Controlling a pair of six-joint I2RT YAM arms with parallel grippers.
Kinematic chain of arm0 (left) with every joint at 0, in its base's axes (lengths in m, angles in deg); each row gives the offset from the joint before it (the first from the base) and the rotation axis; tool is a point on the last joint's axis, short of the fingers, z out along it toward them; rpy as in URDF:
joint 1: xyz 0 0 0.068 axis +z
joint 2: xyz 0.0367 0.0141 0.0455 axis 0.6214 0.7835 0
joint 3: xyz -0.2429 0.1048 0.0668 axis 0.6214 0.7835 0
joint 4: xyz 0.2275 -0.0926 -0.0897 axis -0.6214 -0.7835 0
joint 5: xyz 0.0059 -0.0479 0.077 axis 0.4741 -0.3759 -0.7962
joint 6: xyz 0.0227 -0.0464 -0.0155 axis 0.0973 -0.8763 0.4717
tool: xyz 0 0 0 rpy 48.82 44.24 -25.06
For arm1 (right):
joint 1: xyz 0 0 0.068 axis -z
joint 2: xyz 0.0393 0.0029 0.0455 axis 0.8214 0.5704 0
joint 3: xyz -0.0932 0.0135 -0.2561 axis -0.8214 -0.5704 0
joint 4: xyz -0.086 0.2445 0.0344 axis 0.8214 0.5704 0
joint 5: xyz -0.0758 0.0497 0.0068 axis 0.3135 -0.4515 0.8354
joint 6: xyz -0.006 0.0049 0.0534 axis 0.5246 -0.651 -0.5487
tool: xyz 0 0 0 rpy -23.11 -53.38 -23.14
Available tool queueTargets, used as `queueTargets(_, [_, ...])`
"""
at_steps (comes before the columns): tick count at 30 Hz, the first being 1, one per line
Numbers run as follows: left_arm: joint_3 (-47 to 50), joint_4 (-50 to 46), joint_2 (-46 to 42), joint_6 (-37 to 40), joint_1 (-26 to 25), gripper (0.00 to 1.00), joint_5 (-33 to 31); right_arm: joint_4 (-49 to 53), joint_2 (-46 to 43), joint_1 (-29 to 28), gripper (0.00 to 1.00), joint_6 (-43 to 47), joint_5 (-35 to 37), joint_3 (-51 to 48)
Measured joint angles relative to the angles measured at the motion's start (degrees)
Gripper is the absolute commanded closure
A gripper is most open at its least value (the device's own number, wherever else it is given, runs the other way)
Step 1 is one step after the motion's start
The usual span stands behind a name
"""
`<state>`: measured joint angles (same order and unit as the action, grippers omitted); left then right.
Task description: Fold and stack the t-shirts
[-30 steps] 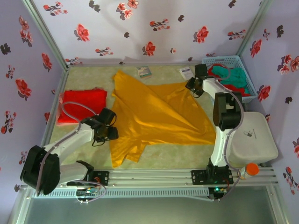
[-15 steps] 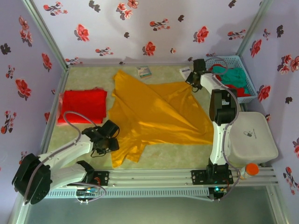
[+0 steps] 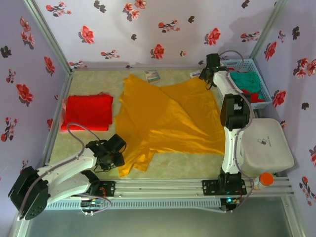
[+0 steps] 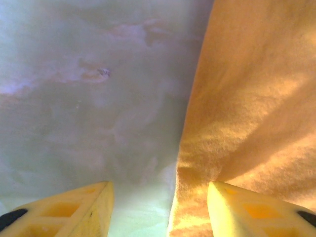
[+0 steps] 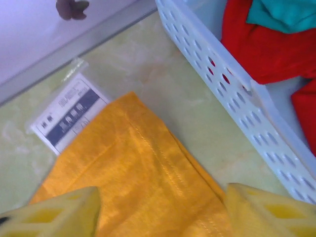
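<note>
One mustard-yellow cloth t-shirt [image 3: 168, 123]; left of it one folded red t-shirt pile [image 3: 88, 112]; beyond it two printed paper cards [image 3: 152, 75] [image 5: 69, 116] (text unreadable). Left fingers [image 4: 74, 210], right fingers [image 5: 54, 212]: apart.

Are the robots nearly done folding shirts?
Not yet. One red shirt lies folded on the left. The yellow shirt is spread out unfolded, the left gripper and right gripper open at its edges. A teal shirt and a red one wait in the basket.
</note>
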<state>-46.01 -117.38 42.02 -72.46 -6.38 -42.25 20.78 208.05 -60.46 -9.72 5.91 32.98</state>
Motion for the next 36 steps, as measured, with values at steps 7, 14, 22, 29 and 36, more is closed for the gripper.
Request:
queueTargets(7, [1.11, -1.75, -4.2, -0.83, -0.13, 0.43, 3.69, 0.17, -6.03, -0.28, 0.01, 1.33, 0.59, -8.39])
queueTargets(14, [1.73, -4.59, -9.25, -1.73, -0.33, 0.47, 6.64, 0.35, -20.5, -1.44, 0.01, -0.9, -2.14, -21.75])
queueTargets(22, [3.87, -3.08, -9.53, -5.44, -4.07, 0.49, 8.87, -1.29, -38.25, -3.06, 0.13, -4.22, -6.6, -43.6])
queueTargets(29, [4.11, -2.38, -8.09, -7.61, -6.62, 0.53, 7.91, 1.6, -49.48, -3.52, 0.25, -6.71, -6.03, -56.94])
queueTargets(36, [3.89, -2.56, -6.54, -8.74, -7.67, 0.62, 6.56, 6.6, -58.23, -2.95, 0.32, -10.32, -2.95, -64.76])
